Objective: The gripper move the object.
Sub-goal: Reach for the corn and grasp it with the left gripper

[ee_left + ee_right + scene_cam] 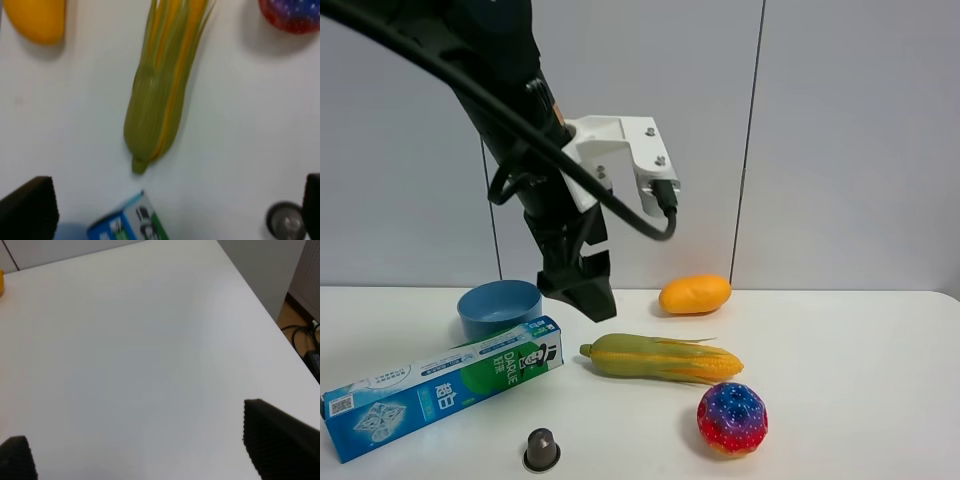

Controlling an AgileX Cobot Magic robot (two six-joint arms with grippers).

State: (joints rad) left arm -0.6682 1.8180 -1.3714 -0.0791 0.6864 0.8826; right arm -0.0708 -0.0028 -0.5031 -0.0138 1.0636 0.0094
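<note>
Left tool (588, 296) spread wide over the stem end of the corn (660, 358)
The corn lies on the bench (860, 350), between mango (695, 294) and ball (731, 418); the tool would best centre over its thick middle, jaws straddling its width, before descending.

The left wrist view, slightly blurred, cuts off the corn (160, 95), mango (35, 20), ball (292, 15) and toothpaste box (127, 225).

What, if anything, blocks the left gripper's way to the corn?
Nothing visible does. The left gripper hangs open near the stem end of the corn, with only air between them. The toothpaste box ends beside that stem end, not over it.
</note>
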